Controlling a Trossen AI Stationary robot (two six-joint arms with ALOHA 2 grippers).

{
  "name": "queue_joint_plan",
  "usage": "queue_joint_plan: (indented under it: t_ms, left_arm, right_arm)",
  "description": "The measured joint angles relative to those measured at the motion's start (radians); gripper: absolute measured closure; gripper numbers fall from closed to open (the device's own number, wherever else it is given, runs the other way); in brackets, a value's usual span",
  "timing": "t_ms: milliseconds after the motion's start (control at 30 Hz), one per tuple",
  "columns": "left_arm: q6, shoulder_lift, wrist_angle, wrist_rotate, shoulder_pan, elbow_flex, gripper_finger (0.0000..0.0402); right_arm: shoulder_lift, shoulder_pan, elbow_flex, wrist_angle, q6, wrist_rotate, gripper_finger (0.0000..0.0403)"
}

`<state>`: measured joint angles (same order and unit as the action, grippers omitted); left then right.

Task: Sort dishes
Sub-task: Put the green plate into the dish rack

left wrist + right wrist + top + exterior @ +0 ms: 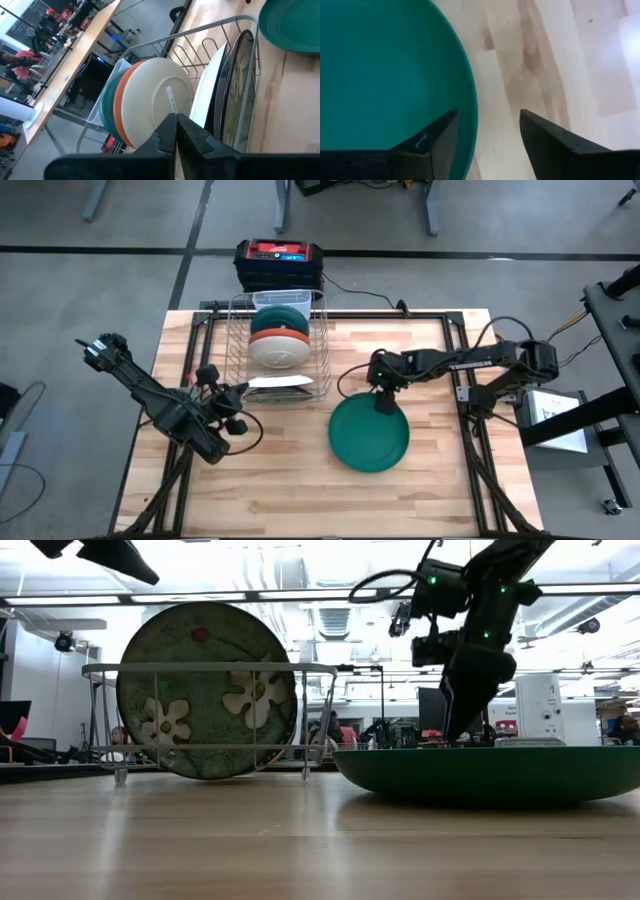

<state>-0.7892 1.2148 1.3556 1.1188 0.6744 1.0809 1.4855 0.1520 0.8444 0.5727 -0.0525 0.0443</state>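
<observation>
Bright, even overhead light fills the room; in the low view, ceiling strip lamps [300, 592] glare from ten to two o'clock. The wooden table [300, 490] shows only soft shadows. In the right wrist view, pale glare washes the tabletop at three o'clock, and the near fingers [427, 145] look blurred.
</observation>
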Motion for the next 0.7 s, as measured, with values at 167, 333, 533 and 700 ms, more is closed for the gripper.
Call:
queue_joint_plan:
  t_ms: [167,333,533,700]
  left_arm:
    - [0.011,0.000,0.003,-0.001,0.000,-0.001,0.0401]
    - [0.013,0.000,0.003,-0.001,0.000,-0.002,0.0401]
    - [0.014,0.000,0.003,-0.001,0.000,-0.002,0.0401]
    - [0.014,0.000,0.003,-0.001,0.000,-0.002,0.0401]
  right_arm:
    - [0.074,0.002,-0.001,-0.014,0.006,0.001,0.0199]
    - [0.136,0.001,-0.001,-0.057,0.019,-0.004,0.0208]
    - [0.179,0.002,0.000,-0.084,0.044,-0.021,0.0229]
    - [0.178,0.001,0.000,-0.091,0.042,-0.025,0.0254]
